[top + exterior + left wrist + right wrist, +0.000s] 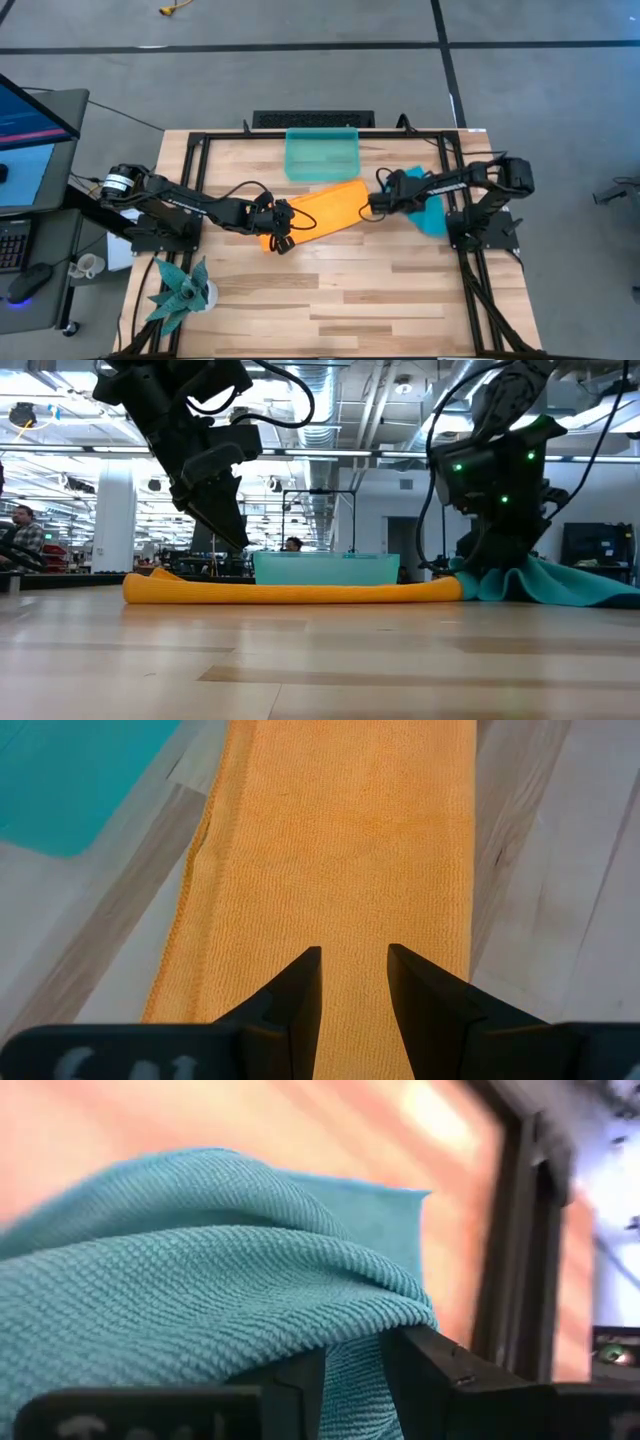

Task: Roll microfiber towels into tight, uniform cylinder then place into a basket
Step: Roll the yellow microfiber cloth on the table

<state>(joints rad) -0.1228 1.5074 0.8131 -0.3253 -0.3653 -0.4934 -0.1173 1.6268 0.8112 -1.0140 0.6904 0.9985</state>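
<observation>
The orange towel (325, 208) lies folded into a long flat strip on the table, just in front of the sea-green basket (322, 155). My left gripper (287, 222) hangs open above the strip's left end, its fingers over the cloth (340, 840) and apart from it in the low view (238, 540). The teal towel (432, 212) lies crumpled at the strip's right end, under my right arm. My right gripper (380, 205) is shut on it (180, 1280). My right gripper pinches a raised hump of the teal towel (350, 1345) between its two fingers, coming from above. One layer or several, I cannot tell. The cloth rises toward the fingers, and the rest of the towel (560, 582) lies slack on the table.
A spiky teal plant (185, 290) stands at the near left corner. The black metal frame (200, 140) runs round the table's edges. Bare wood (380, 290) lies in front of the towels. A person (22, 525) sits far off in the room.
</observation>
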